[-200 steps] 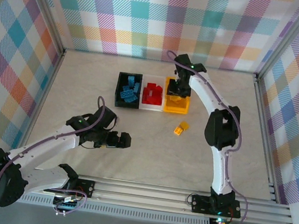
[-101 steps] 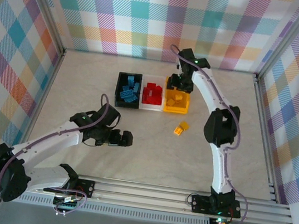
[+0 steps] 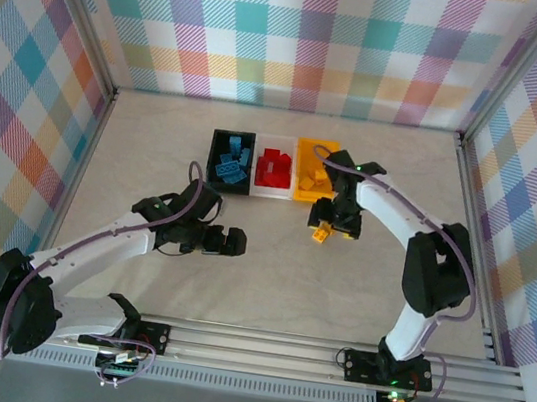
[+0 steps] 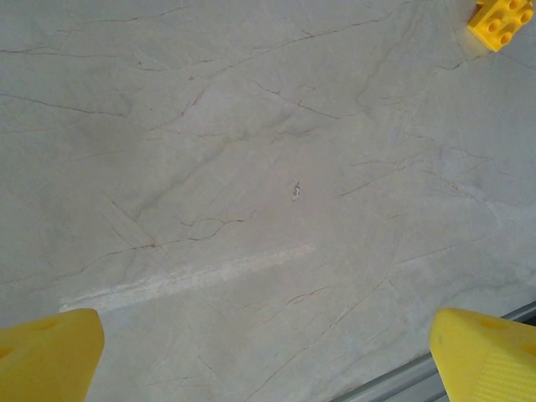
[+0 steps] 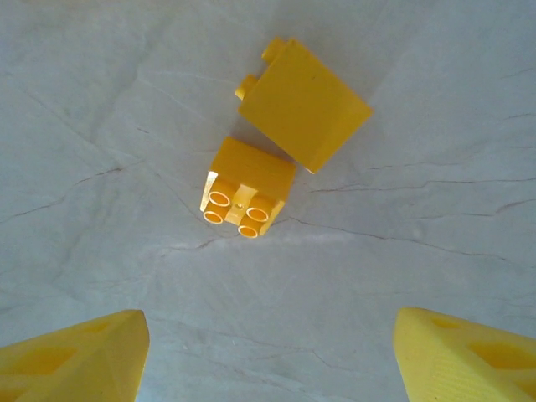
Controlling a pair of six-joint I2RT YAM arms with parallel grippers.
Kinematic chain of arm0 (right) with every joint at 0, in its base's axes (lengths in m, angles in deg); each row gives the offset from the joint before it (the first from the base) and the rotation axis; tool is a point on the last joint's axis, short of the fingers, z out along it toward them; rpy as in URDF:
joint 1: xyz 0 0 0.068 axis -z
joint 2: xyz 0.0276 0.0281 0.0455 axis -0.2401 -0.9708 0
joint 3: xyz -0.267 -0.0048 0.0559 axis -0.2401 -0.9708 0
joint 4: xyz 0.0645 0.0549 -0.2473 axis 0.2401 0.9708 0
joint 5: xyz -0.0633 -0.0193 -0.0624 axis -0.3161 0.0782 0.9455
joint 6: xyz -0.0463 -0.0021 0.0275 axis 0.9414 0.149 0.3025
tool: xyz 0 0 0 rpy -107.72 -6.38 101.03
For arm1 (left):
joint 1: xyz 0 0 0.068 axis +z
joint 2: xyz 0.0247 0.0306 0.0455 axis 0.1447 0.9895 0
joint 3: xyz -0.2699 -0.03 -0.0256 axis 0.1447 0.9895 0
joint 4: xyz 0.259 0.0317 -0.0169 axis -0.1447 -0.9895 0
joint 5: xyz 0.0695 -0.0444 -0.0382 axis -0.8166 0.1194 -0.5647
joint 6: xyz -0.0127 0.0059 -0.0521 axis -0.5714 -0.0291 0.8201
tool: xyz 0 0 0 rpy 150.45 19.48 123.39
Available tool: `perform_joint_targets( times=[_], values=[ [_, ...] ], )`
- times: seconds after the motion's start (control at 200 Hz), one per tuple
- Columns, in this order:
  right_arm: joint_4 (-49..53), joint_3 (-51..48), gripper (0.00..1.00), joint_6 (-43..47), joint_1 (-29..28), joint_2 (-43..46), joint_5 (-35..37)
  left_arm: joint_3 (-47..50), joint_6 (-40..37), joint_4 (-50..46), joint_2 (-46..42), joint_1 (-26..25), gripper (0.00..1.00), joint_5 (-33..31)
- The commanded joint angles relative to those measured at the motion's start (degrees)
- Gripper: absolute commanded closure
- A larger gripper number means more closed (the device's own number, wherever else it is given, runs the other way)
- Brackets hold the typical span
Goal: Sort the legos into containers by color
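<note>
The left tool (image 3: 230, 242) hovers over the bare worktop (image 3: 385, 299), well to the near-left of the yellow-orange bin (image 3: 302, 158). Its fingers are spread wide and grasp nothing.

Closer to that bin, just off its near edge, the right tool (image 5: 272, 356) hangs above two loose yellow legos, released, with nothing between its parted fingers. Both pieces lie on the worktop. The smaller brick (image 5: 249, 194) has its four studs facing the wrist camera. The larger brick (image 5: 306, 102) is tipped on its side at the smaller one's far corner — touching it or nearly so.

The yellow-orange bin itself holds yellow bricks (image 3: 314, 178), and the right arm crosses over part of it. Just left of it stands the white bin (image 3: 271, 194) with red bricks (image 3: 273, 169) inside. Left again, at the end of the row, the black bin (image 3: 210, 177) holds blue bricks (image 3: 231, 163).
</note>
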Motion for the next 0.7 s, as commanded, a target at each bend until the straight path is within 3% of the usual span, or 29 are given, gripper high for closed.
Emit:
perform_joint_targets(
  times=[0.0, 0.395, 0.695],
  values=[
    [-5.2, -0.1, 0.23, -4.1, -0.4, -2.5, -0.8, -0.8, -0.7, -1.1, -0.6, -0.3, 0.00, 0.4],
    [-8.4, 1.0, 0.25, -7.8, -1.0, -9.5, 0.9, 0.9, -0.1, -4.0, -4.6, 0.4, 0.00, -1.5],
    [-8.6, 2.6, 0.35, -10.0, -1.0, -12.8, 2.6, 2.0, -0.6, -3.7, -4.3, 2.1, 0.00, -0.6]
  ],
)
